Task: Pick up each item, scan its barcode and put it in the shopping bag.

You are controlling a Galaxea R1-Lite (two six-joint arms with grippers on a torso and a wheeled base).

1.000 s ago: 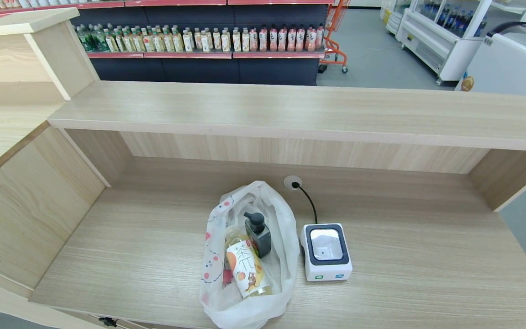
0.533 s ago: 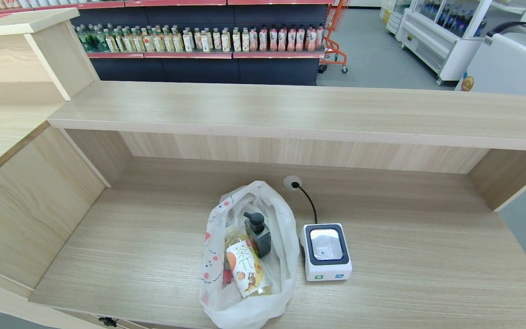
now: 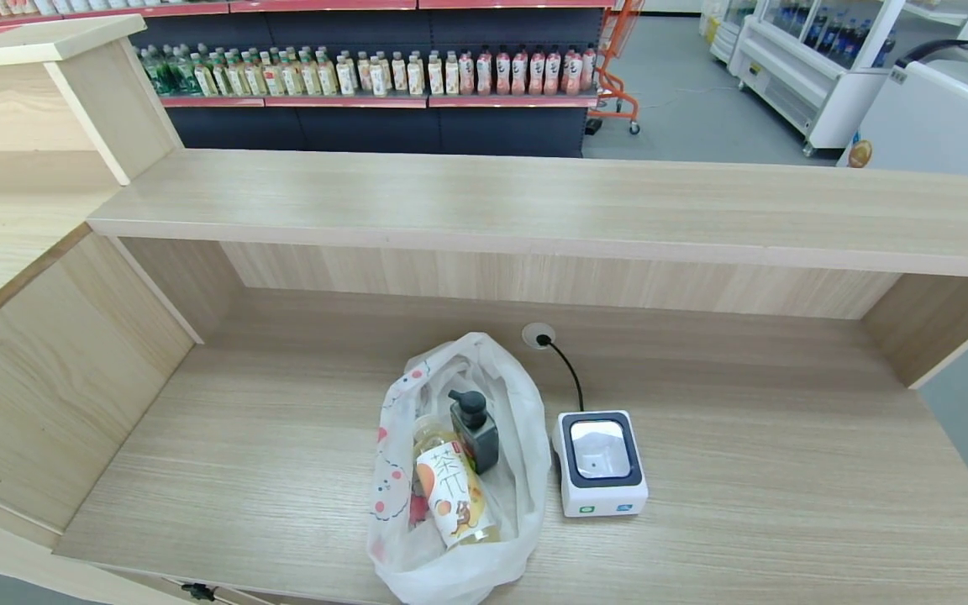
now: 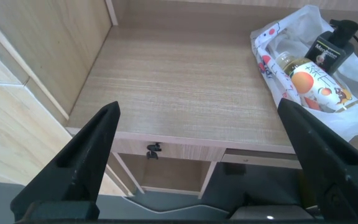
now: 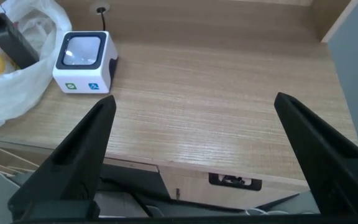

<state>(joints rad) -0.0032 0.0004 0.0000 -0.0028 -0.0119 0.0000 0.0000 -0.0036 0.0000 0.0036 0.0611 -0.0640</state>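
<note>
White shopping bag [image 3: 518,403] with red cartoon prints, dark grey pump bottle [image 3: 476,433], white scanner [image 3: 600,464] with black frame, pale woodgrain worktop [image 3: 744,470]

Scanner [image 5: 82,59] beside shopping bag [image 5: 14,93], jaws spread apart

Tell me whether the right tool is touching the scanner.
Apart. The right wrist view shows the open right tool back from the scanner, a strip of bare counter between them.

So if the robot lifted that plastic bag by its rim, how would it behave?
Probably floppy: the thin bag sags around its load. Likely bottom-heavy, since a drink bottle and a pump bottle inside could shift.
</note>
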